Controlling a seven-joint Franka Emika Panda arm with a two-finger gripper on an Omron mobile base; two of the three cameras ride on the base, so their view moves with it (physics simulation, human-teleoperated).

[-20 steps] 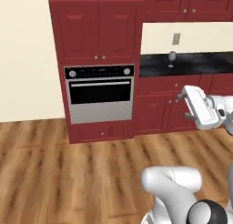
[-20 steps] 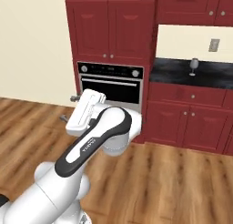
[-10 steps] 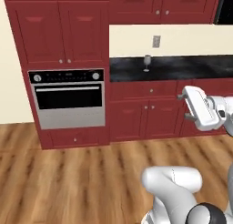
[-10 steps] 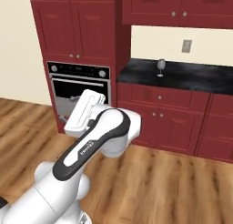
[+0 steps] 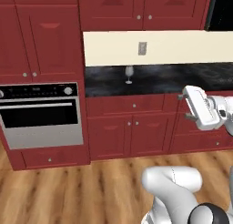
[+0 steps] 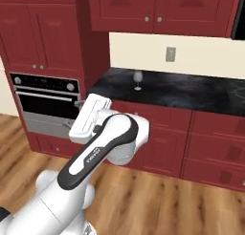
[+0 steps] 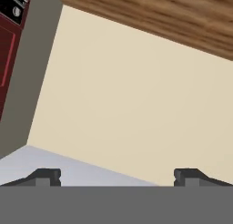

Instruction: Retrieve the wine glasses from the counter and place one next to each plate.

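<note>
Item: one small clear greyish stemmed wine glass (image 5: 129,74), upright on the long black marble-look tabletop (image 5: 182,79), near its left end and about midway between the front and back edges, below the wall outlet (image 5: 142,48) on the cream backsplash. Nothing touches it. Other glasses and the plates: not in view.

Item: two-finger hand (image 7: 117,176), empty, fingertips (image 7: 44,175) set wide apart with nothing between them. It is held folded close to the white arm, well short of the tabletop's front edge and to the right of the glass in the left base view; it faces a plain cream wall and a strip of wooden floor, not the glass.

Change noted: across the last second the whole scene has slid sideways in both base views. The built-in steel oven (image 5: 40,114) has moved toward the left and the tabletop has come to centre, so the base has driven, not the objects.

Judgement: approach phase, nothing retrieved yet. The glass now sits almost straight ahead; the reach likely follows.
</note>
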